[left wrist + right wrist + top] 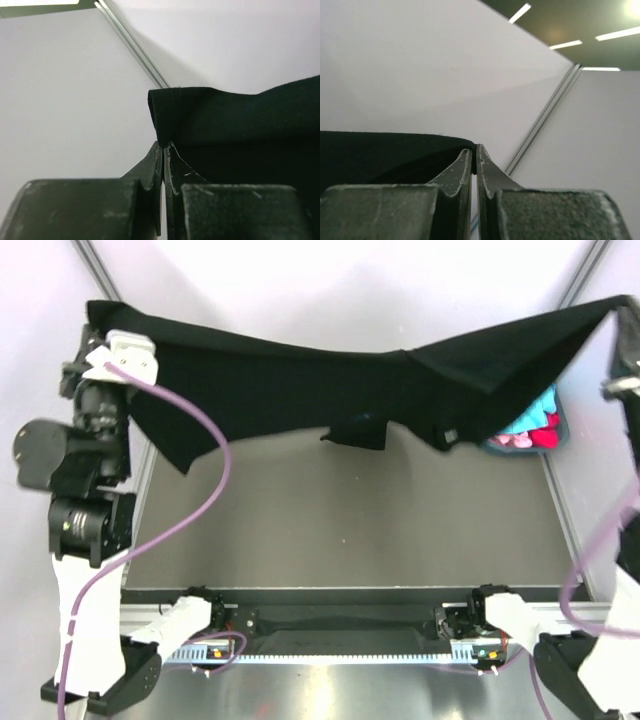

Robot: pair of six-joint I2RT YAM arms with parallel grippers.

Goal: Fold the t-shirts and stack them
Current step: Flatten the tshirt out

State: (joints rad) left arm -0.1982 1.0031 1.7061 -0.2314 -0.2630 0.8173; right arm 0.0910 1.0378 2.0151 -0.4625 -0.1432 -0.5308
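Hanging black shirt [300, 380] spans upper frame left-right above desk [350, 530]; left end effector [163, 146] pinches upper-left corner, right end effector [474, 148] pinches upper-right corner.

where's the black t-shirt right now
In the top view the black t-shirt hangs stretched above the far side of the table, its corners pinched by the left gripper and right gripper, partly hiding the basket at right.
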